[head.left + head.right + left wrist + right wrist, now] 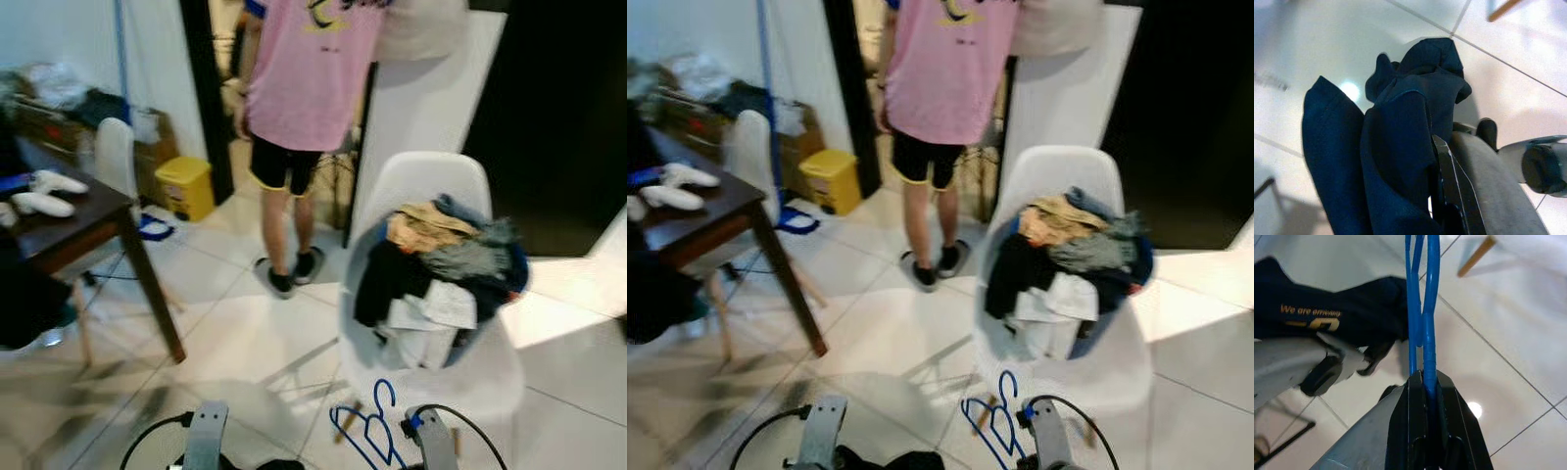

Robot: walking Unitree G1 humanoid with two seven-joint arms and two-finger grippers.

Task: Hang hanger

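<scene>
Your right end effector (pixel 1425 382) is clamped on the blue hanger (pixel 1422 293) near the laundry chair (pixel 431 181), while your left end effector (pixel 1442 161) grips a navy garment (pixel 1391 142).

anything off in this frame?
Yes: the white chair is being used as a laundry stand, with a basket heaped with crumpled clothes on its seat. The right gripper is shut on a blue hanger, while the left gripper holds a dark blue garment bunched up.
</scene>
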